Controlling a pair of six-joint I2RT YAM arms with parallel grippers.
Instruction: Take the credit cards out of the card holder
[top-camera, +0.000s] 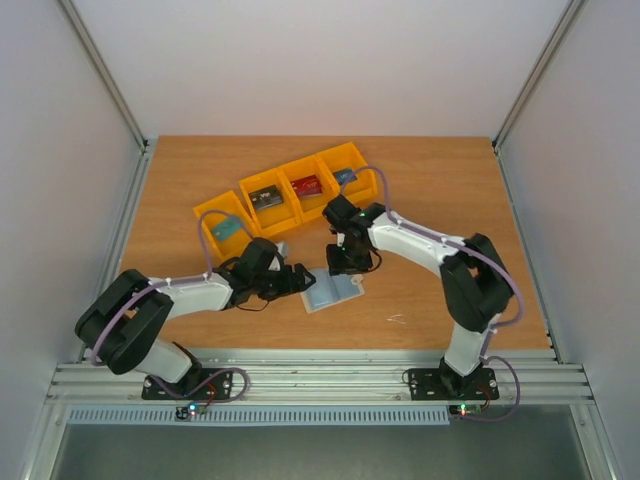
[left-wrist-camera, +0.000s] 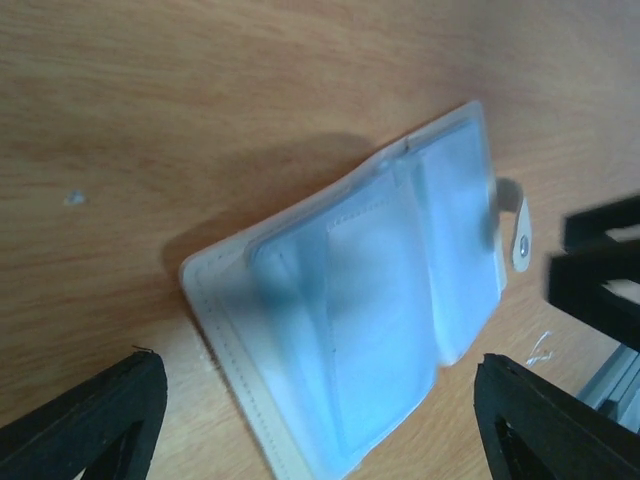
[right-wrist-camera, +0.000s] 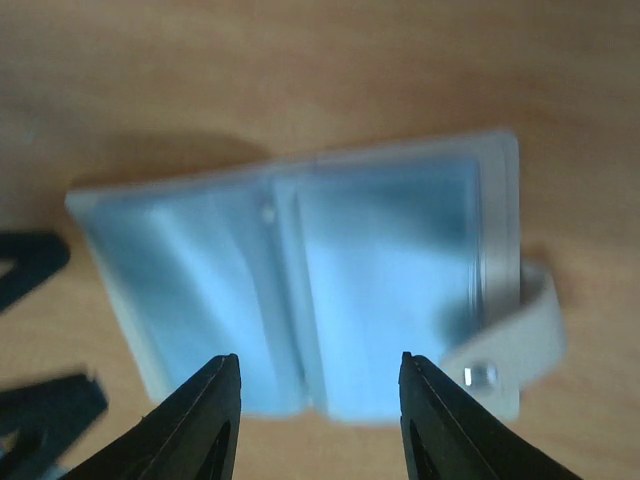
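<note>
Nearest me, my left gripper (top-camera: 302, 280) sits low at the left edge of the holder (top-camera: 334, 292). Its fingers are wide apart and clamp nothing. The holder lies open on the table (top-camera: 440, 200) with its pale blue pockets up and its tab (left-wrist-camera: 518, 225) sticking out sideways. My right gripper (top-camera: 351, 264) hangs just over its far edge, fingers apart, nothing between them. Beyond, yellow bins (top-camera: 285, 193) hold a teal card (top-camera: 227, 229), dark card (top-camera: 266, 197), red card (top-camera: 308, 186) and blue card (top-camera: 346, 176).

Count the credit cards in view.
4, one per yellow bin, left to right: teal card, dark card, red card, blue card. The open card holder looks empty, but its pockets are blurred.
</note>
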